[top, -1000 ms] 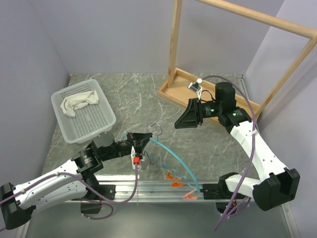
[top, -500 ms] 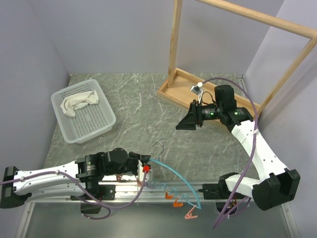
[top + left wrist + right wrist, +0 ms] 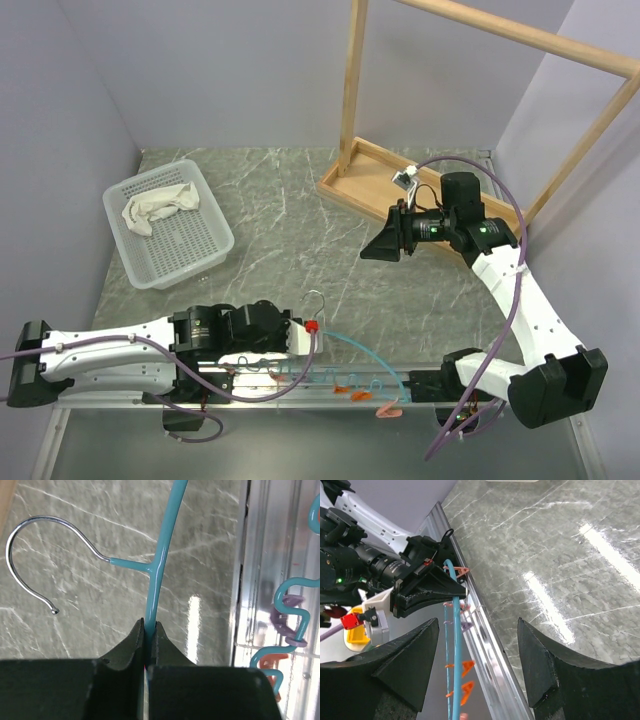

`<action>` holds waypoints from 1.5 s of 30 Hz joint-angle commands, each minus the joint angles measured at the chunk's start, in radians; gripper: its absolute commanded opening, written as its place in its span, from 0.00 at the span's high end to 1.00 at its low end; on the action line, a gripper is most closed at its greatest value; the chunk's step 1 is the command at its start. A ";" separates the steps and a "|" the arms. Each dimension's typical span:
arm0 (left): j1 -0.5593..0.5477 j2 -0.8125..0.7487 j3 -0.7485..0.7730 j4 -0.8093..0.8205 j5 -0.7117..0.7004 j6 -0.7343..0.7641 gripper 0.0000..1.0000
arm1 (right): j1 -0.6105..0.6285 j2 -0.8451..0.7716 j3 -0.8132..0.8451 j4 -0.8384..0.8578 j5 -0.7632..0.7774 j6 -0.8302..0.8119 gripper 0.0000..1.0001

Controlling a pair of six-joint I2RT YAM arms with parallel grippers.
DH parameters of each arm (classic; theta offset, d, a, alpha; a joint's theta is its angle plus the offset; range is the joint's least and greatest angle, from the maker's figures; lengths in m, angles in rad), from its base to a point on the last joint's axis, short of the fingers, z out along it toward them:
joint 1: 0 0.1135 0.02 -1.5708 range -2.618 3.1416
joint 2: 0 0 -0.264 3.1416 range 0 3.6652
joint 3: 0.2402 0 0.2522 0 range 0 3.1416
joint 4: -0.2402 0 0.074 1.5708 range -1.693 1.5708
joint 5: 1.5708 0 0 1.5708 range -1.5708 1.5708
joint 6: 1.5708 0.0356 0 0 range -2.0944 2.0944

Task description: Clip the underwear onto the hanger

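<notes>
Well, top view, task: we judge the work is only at its beginning. The underwear (image 3: 158,207) lies crumpled in the white basket (image 3: 190,268) at the far left, well apart from both arms, and no cloth hangs on any clip.
Top view, hanger: the hanger (image 3: 360,345) lies low along the near edge of the table, and its orange-red clips (image 3: 347,386) carry nothing.
Top view, hands: the left gripper (image 3: 305,338) is at the hook end of the hanger. The right gripper (image 3: 372,250) hangs in the air over the middle of the table, near the wooden rack (image 3: 352,90), and touches nothing.
Left wrist view: the two fingers press together on the teal wire, just below the place where the metal hook (image 3: 30,545) joins it, so this hand is clamped on the hanger. Beside it we see the aluminium rail (image 3: 265,555).
Right wrist view: the fingers stand wide apart with nothing between them. They look toward the left arm and the hanger.
Done and left: the hanger is in hand. We think that fetching the underwear, bringing it to a clip and fixing it there are all not yet done.
Surface: the table (image 3: 290,200) has a grey-green stone pattern and is glossy, with bright streaks of light.
Room: plain pale lilac walls close it at the left, the back and the right.
</notes>
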 commanded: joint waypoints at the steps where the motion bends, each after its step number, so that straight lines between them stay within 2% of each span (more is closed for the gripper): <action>1: -0.027 -0.001 0.073 0.000 0.004 -0.057 1.00 | -0.014 -0.019 0.029 0.010 0.005 -0.018 0.29; 9: -0.041 0.091 0.066 -0.009 -0.015 -0.058 1.00 | -0.027 -0.014 0.035 0.012 0.005 -0.021 0.28; 19: -0.018 0.180 0.056 0.064 -0.072 -0.017 1.00 | -0.036 -0.008 0.034 0.021 0.007 -0.015 0.28; 25: 0.103 0.227 0.044 0.146 -0.035 0.046 1.00 | -0.040 -0.011 0.034 0.010 0.008 -0.022 0.27; 34: 0.211 0.299 0.015 0.308 -0.023 0.159 1.00 | -0.048 -0.013 0.023 0.012 0.011 -0.027 0.26; 45: 0.370 0.465 0.021 0.475 0.030 0.247 1.00 | -0.074 0.015 0.047 -0.090 0.018 -0.100 0.26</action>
